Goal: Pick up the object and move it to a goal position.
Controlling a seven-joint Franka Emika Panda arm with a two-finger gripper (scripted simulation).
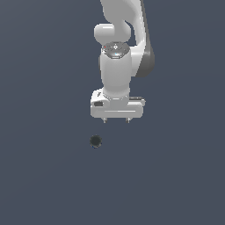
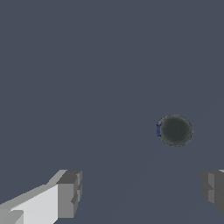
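Observation:
The object is a small, round can with a dark top and a bit of blue on its side, lying on the flat grey-blue surface. In the exterior view it lies below my white gripper (image 1: 116,121) and toward the exterior view's left of it, apart from it. The gripper points down, and only its two short fingertips show under the hand. In the wrist view the can (image 2: 175,130) lies ahead of the fingers and closer to one of them. The grey fingertips (image 2: 70,192) stand wide apart with nothing between them. My gripper (image 2: 142,190) is open and empty.
A plain grey-blue surface (image 1: 44,176) fills both views. The white arm (image 1: 121,35) rises above the gripper toward the upper edge of the exterior view. No other objects or edges show.

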